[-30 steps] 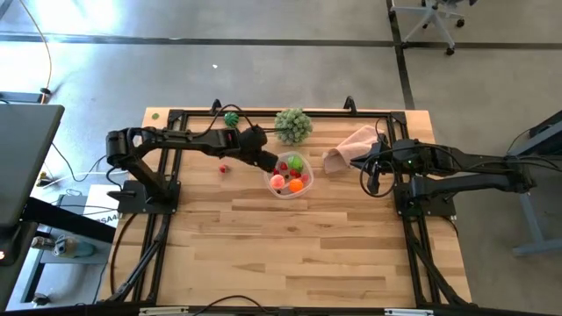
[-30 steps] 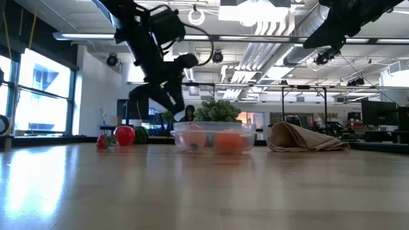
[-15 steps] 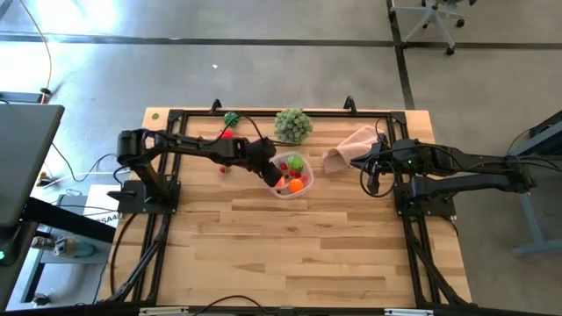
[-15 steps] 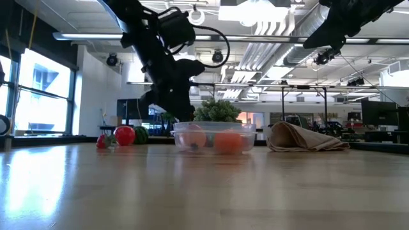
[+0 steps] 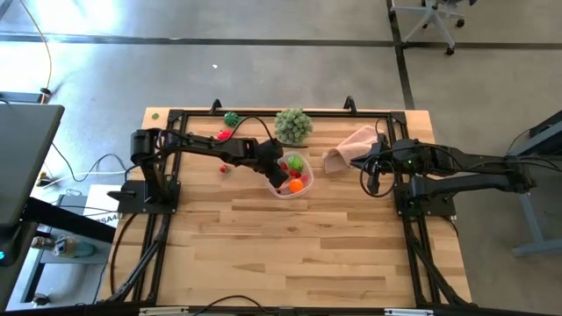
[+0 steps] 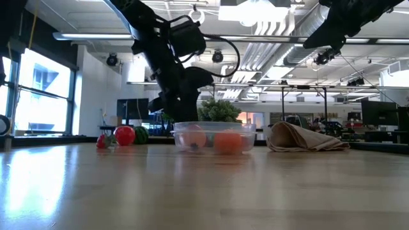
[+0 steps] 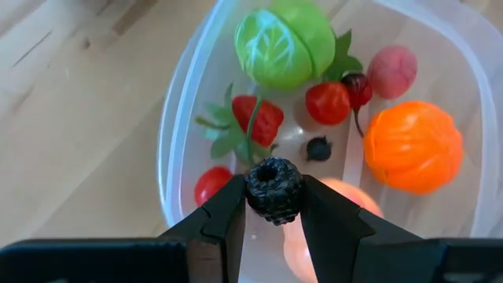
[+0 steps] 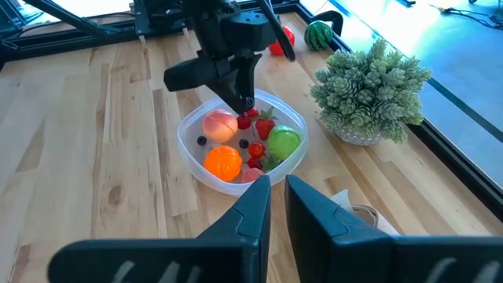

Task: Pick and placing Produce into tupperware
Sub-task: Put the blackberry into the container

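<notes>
Blackberry pinched in left tool, poised directly above the tupperware, which sits mid-tabletop already holding an orange, green cabbage, strawberry and cherries. Release should be gentle and low, over the open gap, so it cannot bounce out. Left arm reaches across, wrist angled downward. Right tool shut, empty, parked near the pink cloth.

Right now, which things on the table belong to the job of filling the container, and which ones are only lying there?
Part of the job:
- blackberry, held by the left gripper above the container
- clear container with produce inside
- loose red pieces at the table's far edge

Lying about:
- leafy ball
- pink cloth
- right gripper, waiting
</notes>
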Action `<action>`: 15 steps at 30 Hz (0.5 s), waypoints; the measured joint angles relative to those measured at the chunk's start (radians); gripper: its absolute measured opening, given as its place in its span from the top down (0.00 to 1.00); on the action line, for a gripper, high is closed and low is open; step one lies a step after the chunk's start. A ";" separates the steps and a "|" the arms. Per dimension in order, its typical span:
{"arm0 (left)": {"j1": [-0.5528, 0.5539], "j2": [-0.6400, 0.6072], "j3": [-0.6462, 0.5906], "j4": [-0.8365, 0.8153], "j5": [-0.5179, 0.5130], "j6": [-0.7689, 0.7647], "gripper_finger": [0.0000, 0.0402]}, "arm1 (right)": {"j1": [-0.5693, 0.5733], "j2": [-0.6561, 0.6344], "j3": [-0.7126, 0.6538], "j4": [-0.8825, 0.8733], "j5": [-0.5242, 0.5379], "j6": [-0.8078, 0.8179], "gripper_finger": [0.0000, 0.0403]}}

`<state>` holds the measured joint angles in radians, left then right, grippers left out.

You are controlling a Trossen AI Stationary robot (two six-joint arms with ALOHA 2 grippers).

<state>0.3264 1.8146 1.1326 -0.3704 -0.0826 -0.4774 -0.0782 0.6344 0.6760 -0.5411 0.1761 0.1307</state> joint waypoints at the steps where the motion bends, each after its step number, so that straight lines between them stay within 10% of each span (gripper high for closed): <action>1: 0.000 0.004 0.003 0.004 0.000 0.000 0.75 | 0.000 0.000 0.000 0.000 0.000 0.000 0.93; 15: 0.000 0.005 0.003 0.000 0.000 0.002 0.70 | 0.000 0.000 0.000 0.000 0.002 0.000 0.93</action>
<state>0.3267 1.8194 1.1351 -0.3700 -0.0826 -0.4751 -0.0780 0.6342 0.6758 -0.5411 0.1783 0.1306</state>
